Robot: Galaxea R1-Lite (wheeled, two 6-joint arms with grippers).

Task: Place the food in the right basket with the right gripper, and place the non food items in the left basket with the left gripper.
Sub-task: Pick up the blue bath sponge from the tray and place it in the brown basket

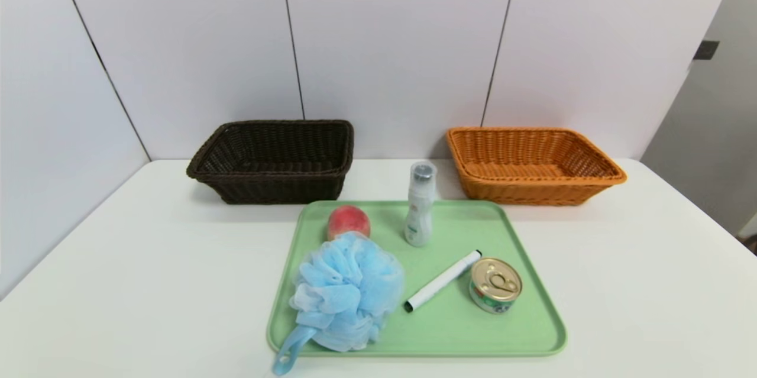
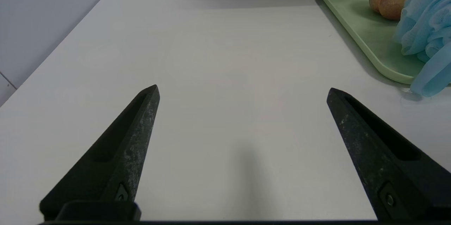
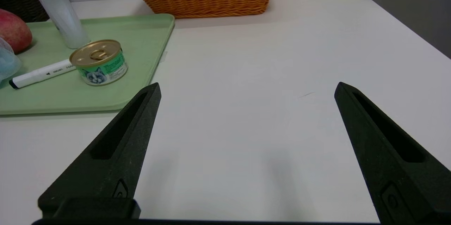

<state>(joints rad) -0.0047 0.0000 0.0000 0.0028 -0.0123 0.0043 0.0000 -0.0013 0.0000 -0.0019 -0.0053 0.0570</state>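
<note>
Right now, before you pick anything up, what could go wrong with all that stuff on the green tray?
The white bottle stands upright and slim, so a bump from either gripper might tip it over.

The marker lies right by the tin can, so the open right gripper could knock the can while reaching for it.

The fluffy blue puff crowds the peach, so the open left gripper may snag its mesh.
</note>
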